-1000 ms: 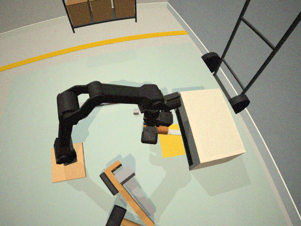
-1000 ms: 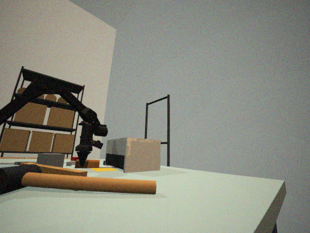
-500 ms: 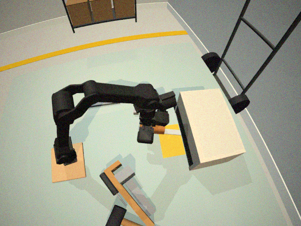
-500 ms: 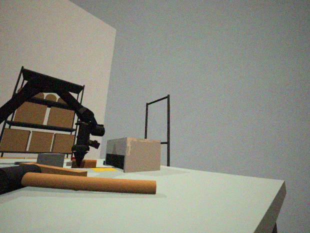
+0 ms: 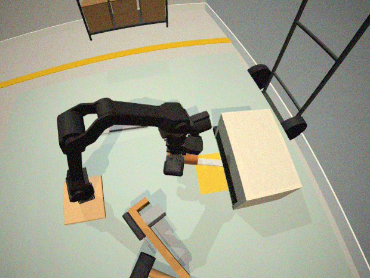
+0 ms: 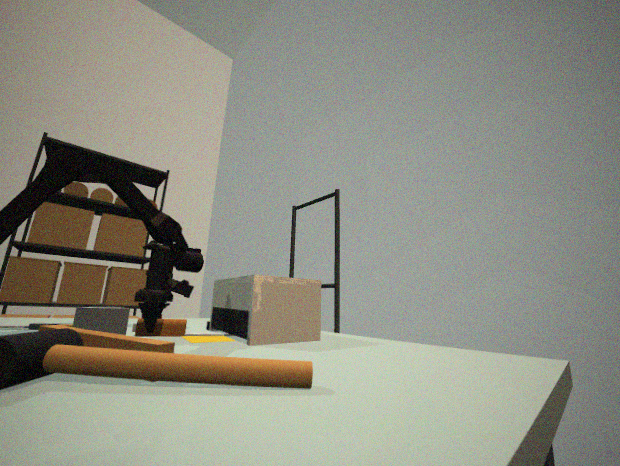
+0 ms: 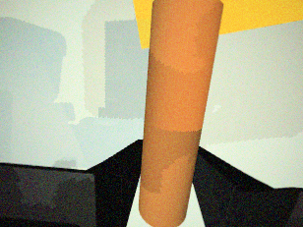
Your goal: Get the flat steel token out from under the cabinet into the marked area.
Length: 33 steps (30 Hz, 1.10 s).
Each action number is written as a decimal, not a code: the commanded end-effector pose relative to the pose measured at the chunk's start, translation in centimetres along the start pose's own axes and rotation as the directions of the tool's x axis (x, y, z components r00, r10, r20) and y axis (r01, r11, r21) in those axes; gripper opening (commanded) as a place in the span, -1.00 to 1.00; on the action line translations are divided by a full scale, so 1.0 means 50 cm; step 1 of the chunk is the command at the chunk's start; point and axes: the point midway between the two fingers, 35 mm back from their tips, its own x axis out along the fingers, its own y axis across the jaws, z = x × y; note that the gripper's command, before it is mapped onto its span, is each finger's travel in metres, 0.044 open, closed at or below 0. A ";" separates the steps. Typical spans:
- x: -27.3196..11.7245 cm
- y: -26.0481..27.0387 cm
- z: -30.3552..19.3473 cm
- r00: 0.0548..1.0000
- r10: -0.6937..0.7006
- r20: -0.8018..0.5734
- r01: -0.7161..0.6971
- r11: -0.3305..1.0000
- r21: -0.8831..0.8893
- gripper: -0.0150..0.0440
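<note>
no readable text, labels, brands, numbers or signs on anything here.

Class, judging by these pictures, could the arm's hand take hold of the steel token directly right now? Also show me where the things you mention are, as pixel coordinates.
Probably not: the hand (image 5: 173, 170) (image 6: 151, 328) (image 7: 165, 147) is shut on an orange handle (image 5: 190, 158) (image 6: 173, 327) (image 7: 179, 97), and no token shows outside the cabinet (image 5: 260, 155) (image 6: 285, 310).

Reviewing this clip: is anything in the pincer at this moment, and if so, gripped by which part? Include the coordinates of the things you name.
Yes: the pincer (image 7: 165, 147) is shut on a tool's orange cylindrical handle (image 5: 191, 158) (image 6: 173, 327) (image 7: 178, 97), with its pale blade (image 5: 209, 161) pointing toward the cabinet (image 5: 260, 155) (image 6: 285, 310).
</note>
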 end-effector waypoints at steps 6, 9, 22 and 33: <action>0.002 0.001 -0.022 1.000 -0.004 0.001 0.004 1.000 0.003 -0.49; 0.002 0.001 -0.029 1.000 -0.004 0.001 0.004 1.000 0.003 -0.49; 0.002 0.001 -0.060 1.000 -0.004 0.000 0.004 1.000 0.003 -0.49; 0.003 0.002 -0.088 1.000 -0.004 -0.001 0.004 1.000 0.003 -0.49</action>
